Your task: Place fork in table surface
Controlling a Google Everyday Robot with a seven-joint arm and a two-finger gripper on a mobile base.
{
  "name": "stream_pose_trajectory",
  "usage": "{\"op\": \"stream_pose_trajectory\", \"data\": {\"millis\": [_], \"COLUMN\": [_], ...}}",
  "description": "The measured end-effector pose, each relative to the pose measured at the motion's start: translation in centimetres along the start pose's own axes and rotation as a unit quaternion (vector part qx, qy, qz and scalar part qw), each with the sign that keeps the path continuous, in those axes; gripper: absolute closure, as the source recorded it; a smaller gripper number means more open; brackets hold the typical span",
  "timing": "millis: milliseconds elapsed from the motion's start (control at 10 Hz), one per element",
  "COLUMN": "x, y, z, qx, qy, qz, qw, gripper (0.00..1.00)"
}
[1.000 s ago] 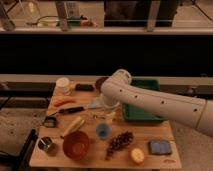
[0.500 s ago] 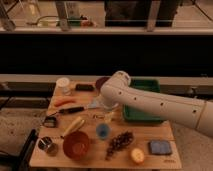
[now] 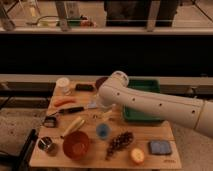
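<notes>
One gripper (image 3: 103, 110) over table surface (image 3: 156, 133)

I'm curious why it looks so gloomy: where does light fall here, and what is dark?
Camera view: dim warm light falls on the table surface and the white arm; the band behind is nearly black; the pincer, under the arm's end over the table's middle, is shaded.

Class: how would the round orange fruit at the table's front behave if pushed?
The orange fruit looks round, so probably rolls. So near the table surface edge, it might drop off. The gripper hangs beside the green tray.
</notes>
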State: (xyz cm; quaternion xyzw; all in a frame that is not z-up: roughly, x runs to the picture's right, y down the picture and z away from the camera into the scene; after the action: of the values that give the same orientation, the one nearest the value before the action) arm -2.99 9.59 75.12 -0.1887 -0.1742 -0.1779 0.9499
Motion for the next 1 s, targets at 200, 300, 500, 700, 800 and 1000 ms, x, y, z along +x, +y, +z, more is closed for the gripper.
{"op": "stream_pose_trajectory", "data": {"millis": [200, 300, 500, 700, 800, 1000], "x": [0.0, 0.0, -0.1, -0.2, 0.0, 0.0], "y": [-0.7, -0.9, -1.5, -2.2, -2.3, -2.8], "z": [0.7, 0.9, 1.7, 2.8, 3.1, 4.3], "qx": [0.003, 0.004, 0.001, -0.003, -0.005, -0.008], "qy": [-0.009, -0.012, -0.021, -0.031, -0.034, -0.042], "qz": [-0.013, -0.016, -0.024, -0.032, -0.033, -0.037], "qw": [0.9999, 0.9998, 0.9995, 0.9990, 0.9989, 0.9984], "gripper": [0.20, 0.20, 0.20, 0.20, 0.20, 0.20]}}
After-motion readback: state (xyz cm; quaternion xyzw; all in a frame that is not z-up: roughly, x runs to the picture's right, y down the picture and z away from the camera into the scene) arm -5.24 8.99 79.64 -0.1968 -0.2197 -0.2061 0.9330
